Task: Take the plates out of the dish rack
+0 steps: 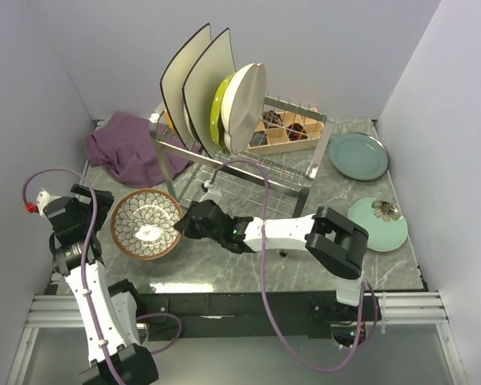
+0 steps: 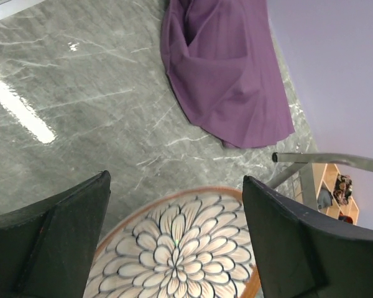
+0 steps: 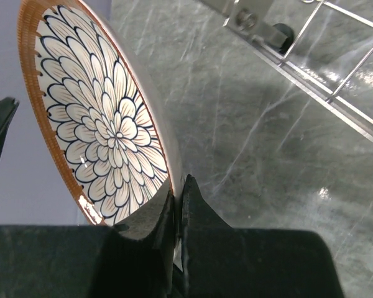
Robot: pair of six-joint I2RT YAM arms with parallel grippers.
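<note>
The right tool point(image 3: 180, 192) pinches the patterned plate point(image 1: 147, 223) by its rim front-left of the rack point(image 1: 239, 173), the left tool point(image 2: 175, 180) spread beside it; the teal plate point(image 1: 357, 155) and mint plate point(image 1: 378, 224) lie right of the rack, and four plates point(image 1: 247, 100) are not yet unloaded.

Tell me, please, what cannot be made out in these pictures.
- Top view: wooden box contents, too small, behind dish rack wires.
- Left wrist view: patterned plate cut off by bottom edge.
- Right wrist view: plate's lower rim hidden by right gripper's jaws.
</note>
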